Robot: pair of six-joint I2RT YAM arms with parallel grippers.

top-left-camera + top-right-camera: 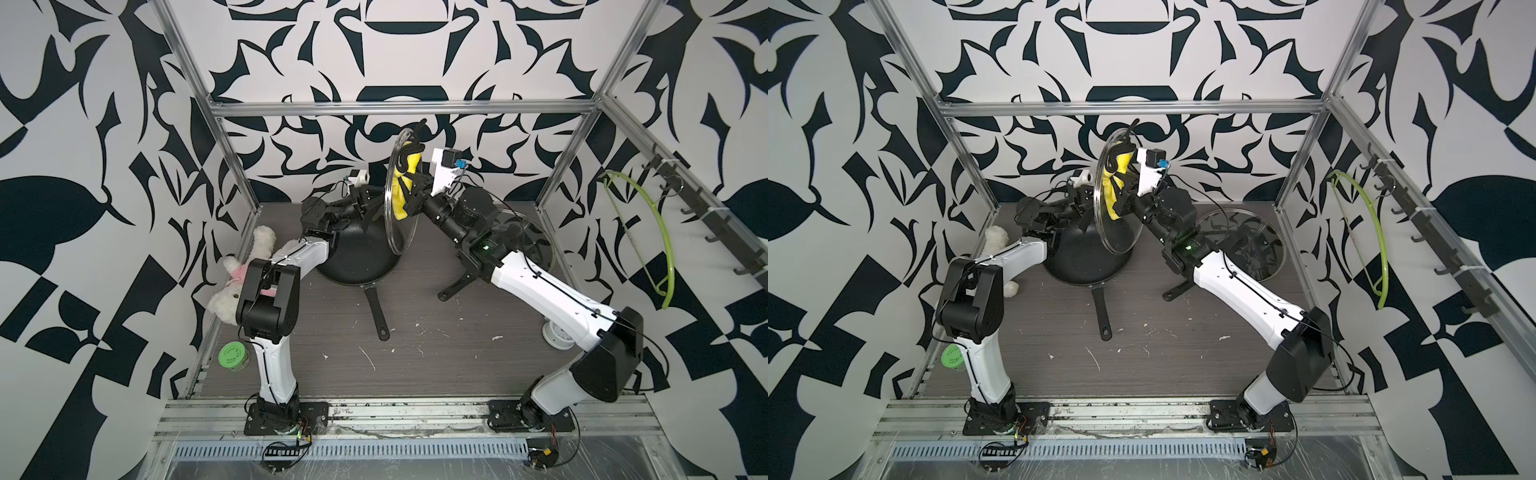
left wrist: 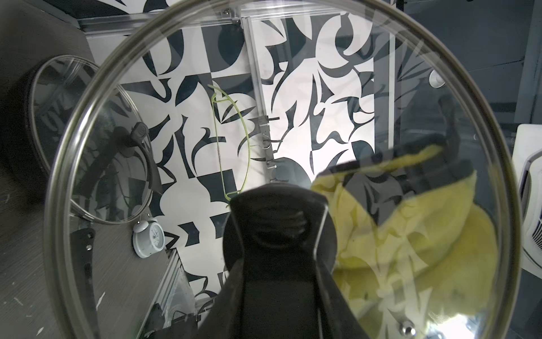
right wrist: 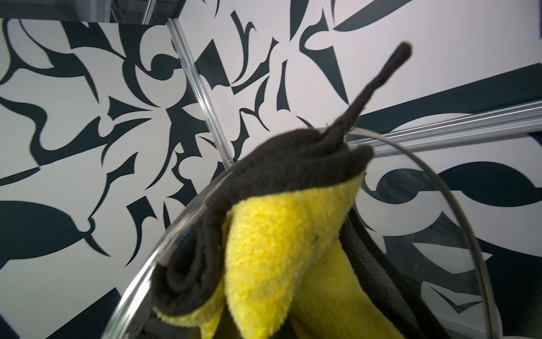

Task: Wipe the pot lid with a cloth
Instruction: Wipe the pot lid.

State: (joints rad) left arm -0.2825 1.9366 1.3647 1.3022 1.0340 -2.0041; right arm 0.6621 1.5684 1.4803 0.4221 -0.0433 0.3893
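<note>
**A:** Left-hand item?
**B:** Left gripper (image 2: 278, 234): jaws partly closed, clamped on the black knob (image 2: 275, 214). Lid (image 1: 401, 237): clear glass disc with a metal rim, held on edge above the pan (image 1: 357, 262).
**A:** Next along?
**B:** Cloth (image 3: 281, 234): fluffy yellow microfibre with black parts, bunched against the glass near the upper rim. Right gripper (image 1: 410, 195): partly closed on it.
**A:** Hazards?
**B:** The lid may twist about the knob under the push. The cloth may slide off the rim. If dropped, the lid would hit the pan.
</note>
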